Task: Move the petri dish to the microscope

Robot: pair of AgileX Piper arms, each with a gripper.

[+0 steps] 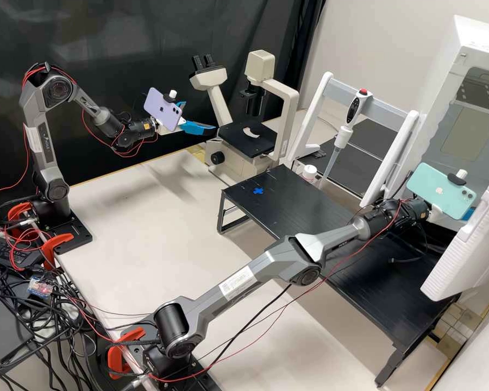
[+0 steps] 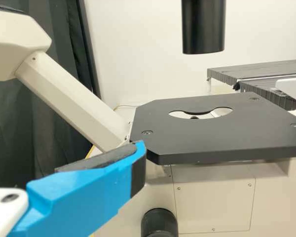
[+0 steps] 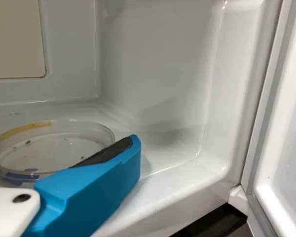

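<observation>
The right gripper [image 1: 469, 213] stands shut with nothing held, its padded blue finger [image 3: 96, 182] beside the petri dish [image 3: 54, 148], perhaps touching its rim. The dish lies flat inside the white cabinet [image 3: 155, 59]; it should be light, stiff, slick and easily cracked, so best taken low across opposite side walls, gently, and kept level. Farther off, the left gripper [image 1: 201, 116], empty, fingers spread, hangs near the microscope's black stage [image 2: 187, 138], where the dish must go.
</observation>
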